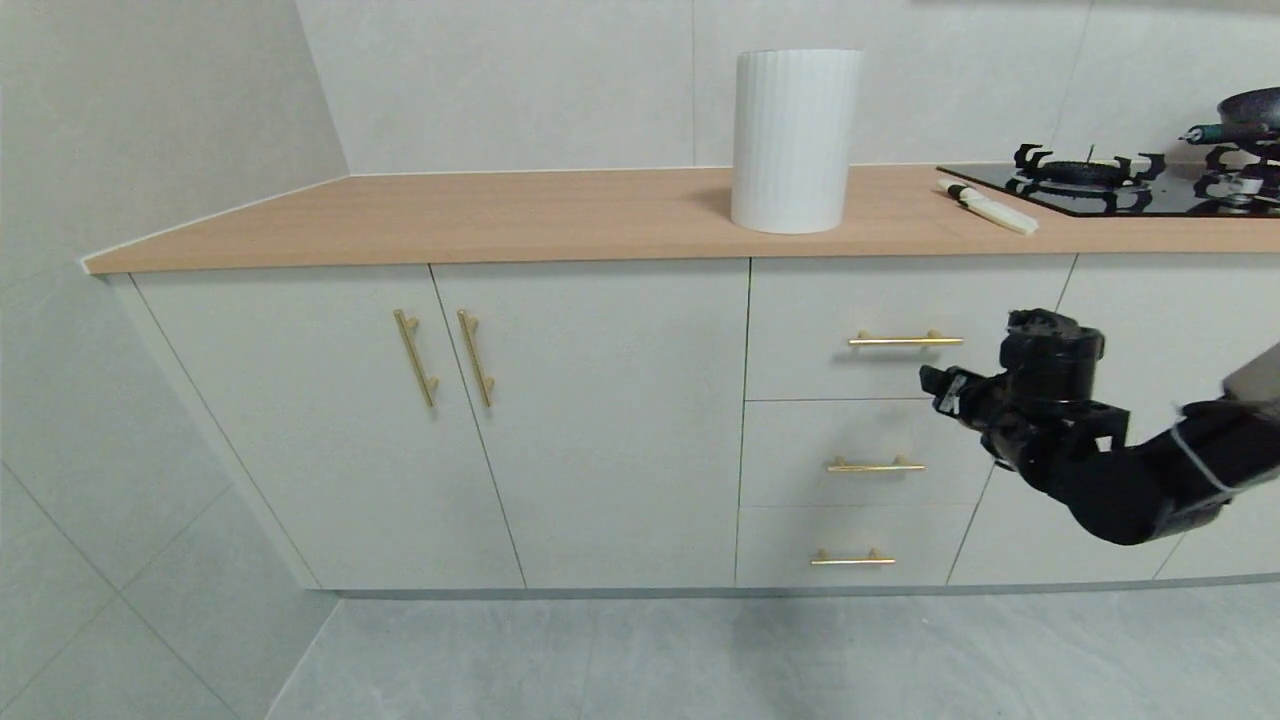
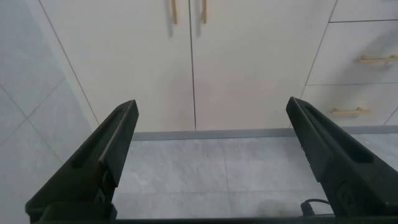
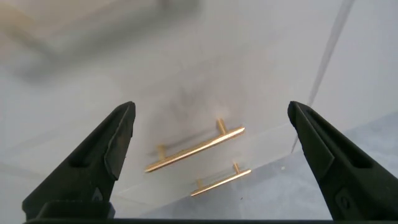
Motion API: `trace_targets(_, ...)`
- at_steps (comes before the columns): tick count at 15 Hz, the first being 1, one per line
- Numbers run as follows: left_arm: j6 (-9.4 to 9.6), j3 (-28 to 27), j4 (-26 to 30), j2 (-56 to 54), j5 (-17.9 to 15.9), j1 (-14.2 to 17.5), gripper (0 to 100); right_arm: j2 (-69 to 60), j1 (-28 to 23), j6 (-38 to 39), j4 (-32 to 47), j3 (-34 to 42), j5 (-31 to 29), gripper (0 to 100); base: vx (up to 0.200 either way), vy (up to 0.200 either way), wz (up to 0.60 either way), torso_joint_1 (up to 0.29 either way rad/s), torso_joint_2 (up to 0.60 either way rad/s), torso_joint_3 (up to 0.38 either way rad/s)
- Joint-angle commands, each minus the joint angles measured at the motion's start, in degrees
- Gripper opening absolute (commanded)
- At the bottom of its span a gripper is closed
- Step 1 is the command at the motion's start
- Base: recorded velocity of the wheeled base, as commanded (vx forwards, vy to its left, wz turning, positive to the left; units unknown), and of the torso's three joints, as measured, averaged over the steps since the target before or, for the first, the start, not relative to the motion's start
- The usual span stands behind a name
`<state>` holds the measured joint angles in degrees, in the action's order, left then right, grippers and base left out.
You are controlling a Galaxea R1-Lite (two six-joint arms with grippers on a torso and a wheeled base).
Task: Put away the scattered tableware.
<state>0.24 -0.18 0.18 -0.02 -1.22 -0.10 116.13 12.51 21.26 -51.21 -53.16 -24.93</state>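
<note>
Countertop (image 1: 500,215) utensil (image 1: 985,205) above right claw (image 1: 935,385)

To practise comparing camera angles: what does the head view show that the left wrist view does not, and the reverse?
Head view, not the left wrist view: the wooden countertop, white ribbed canister, knife, stove and right gripper. Left wrist view, not the head view: the left gripper, open. Both: the gold door handles, drawer handles and grey floor.
</note>
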Motion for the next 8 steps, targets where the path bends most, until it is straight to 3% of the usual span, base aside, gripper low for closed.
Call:
trace_targets(1, 0.02, 0.0, 0.0, 0.0, 0.0, 0.0, 100, -20.3, 1.1, -3.1, 0.1, 11.8, -0.4, 100, 0.000, 0.000, 0.00, 0.000, 0.00, 0.000)
trace_targets(2, 0.02, 0.0, 0.0, 0.0, 0.0, 0.0, 100, -37.7, 0.7, -8.7, 0.7, 21.7, -0.3, 100, 0.000, 0.000, 0.00, 0.000, 0.00, 0.000)
trace_targets(4, 0.02, 0.0, 0.0, 0.0, 0.0, 0.0, 100, -51.4, -1.8, -14.1, 1.8, 29.5, 0.1, 100, 0.000, 0.000, 0.00, 0.000, 0.00, 0.000)
trace_targets(6, 0.02, 0.0, 0.0, 0.0, 0.0, 0.0, 100, -62.4, -4.2, -17.4, 6.5, 32.6, 0.1, 100, 0.000, 0.000, 0.00, 0.000, 0.00, 0.000)
trace_targets(8, 0.02, 0.0, 0.0, 0.0, 0.0, 0.0, 100, -78.4, -4.2, -20.8, 21.0, 32.1, 0.1, 100, 0.000, 0.000, 0.00, 0.000, 0.00, 0.000)
